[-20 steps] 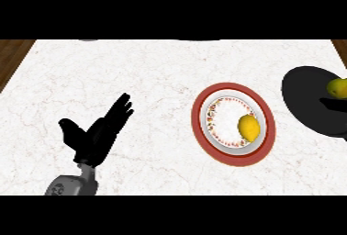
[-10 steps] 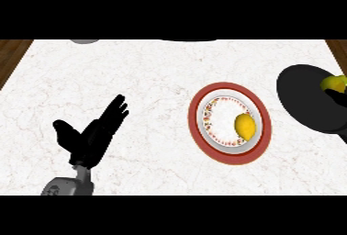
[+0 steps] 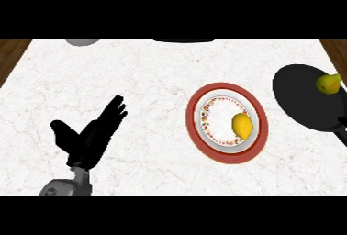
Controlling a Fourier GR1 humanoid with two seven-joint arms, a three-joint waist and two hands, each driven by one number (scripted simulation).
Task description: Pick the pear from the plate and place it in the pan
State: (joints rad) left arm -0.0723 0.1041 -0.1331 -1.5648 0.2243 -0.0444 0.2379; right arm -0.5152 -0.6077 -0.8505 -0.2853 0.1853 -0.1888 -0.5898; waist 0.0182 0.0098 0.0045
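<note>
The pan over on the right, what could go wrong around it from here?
The pan lies partly past the view's right edge, with a yellow-green fruit near that edge, so its resting spot can't be fully checked. A yellow fruit sits on the plate and might be mistaken for the target. The left hand rests open, far away.

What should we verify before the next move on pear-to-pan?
1. Left hand out of the way: ok. It is open at the lower left, apart from the plate.
2. Right hand in view: not ok. It shows only partly, at the right edge by the pan.
3. Plate contents: cannot tell. One yellow fruit lies on its right half, but it is not clear whether it is the pear.
4. Pan placement: ok. It is right of the plate and apart from it.
5. Yellow-green fruit at the pan's right side, resting or held: cannot tell.
</note>
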